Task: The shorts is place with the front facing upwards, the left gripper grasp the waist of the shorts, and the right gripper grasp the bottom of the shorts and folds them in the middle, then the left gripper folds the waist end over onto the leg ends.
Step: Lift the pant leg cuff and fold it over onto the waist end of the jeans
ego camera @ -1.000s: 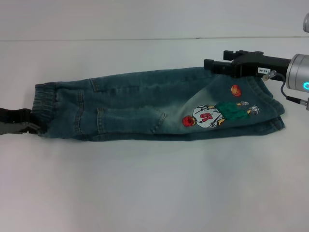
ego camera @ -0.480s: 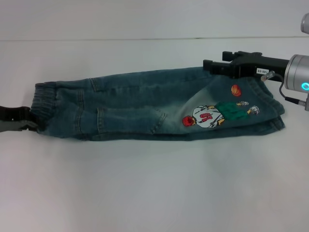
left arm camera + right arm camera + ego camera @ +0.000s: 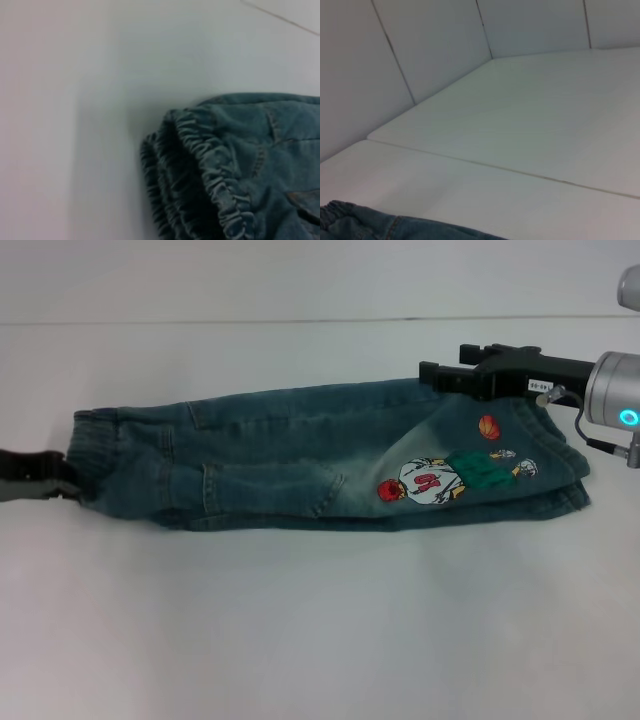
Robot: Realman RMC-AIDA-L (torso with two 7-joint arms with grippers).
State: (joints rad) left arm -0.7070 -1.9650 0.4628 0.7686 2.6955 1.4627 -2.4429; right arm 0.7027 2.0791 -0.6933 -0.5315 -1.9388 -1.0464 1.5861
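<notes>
Table (image 3: 320, 640): white, bare around the cloth.
Shorts (image 3: 300, 460): folded lengthwise, lying across the middle; waist at 9 o'clock, leg ends at 3 o'clock, cartoon print up.
Right gripper (image 3: 432, 375): over the far edge of the leg ends, at 2 o'clock; fingers' opening cannot be told, nothing visibly held.
Left gripper (image 3: 62, 480): at 9 o'clock, gripping the waistband (image 3: 210, 170).
Change: left gripper slid outward and slightly up since a second ago; waistband's near corner lifted slightly with it.
Meaning: lengthwise fold seems done; waist-over-legs fold apparently not begun.
</notes>
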